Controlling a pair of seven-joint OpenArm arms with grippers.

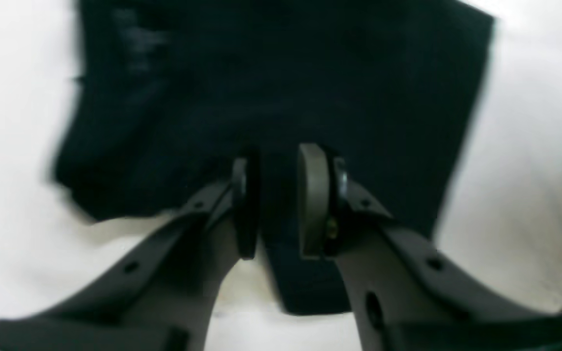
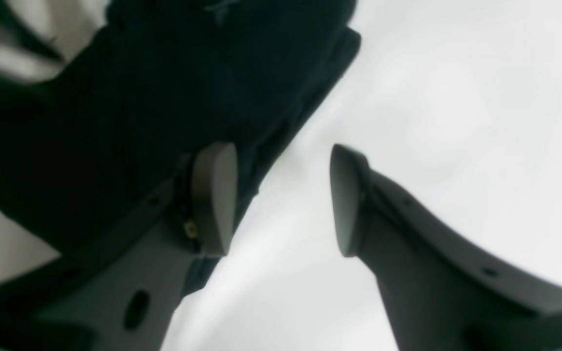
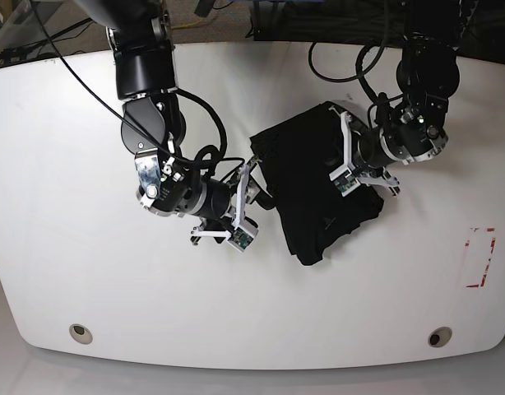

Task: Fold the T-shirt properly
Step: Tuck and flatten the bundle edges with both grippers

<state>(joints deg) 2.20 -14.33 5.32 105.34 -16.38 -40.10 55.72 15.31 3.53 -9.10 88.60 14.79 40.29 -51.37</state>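
Note:
The black T-shirt (image 3: 306, 197) lies partly folded in a bundle on the white table (image 3: 88, 271), right of the middle. My left gripper (image 3: 345, 156) is at the shirt's right side. In the left wrist view its jaws stand close together, and the left gripper (image 1: 276, 165) is empty above the T-shirt (image 1: 281, 73). My right gripper (image 3: 246, 197) hangs at the shirt's left edge. In the right wrist view the right gripper (image 2: 283, 161) is open with nothing between its fingers: one finger over the T-shirt (image 2: 164, 87), the other over bare table.
A red tape outline (image 3: 480, 257) marks the table at the far right. Two round holes (image 3: 80, 332) (image 3: 437, 336) sit near the front edge. Cables trail behind both arms at the table's back.

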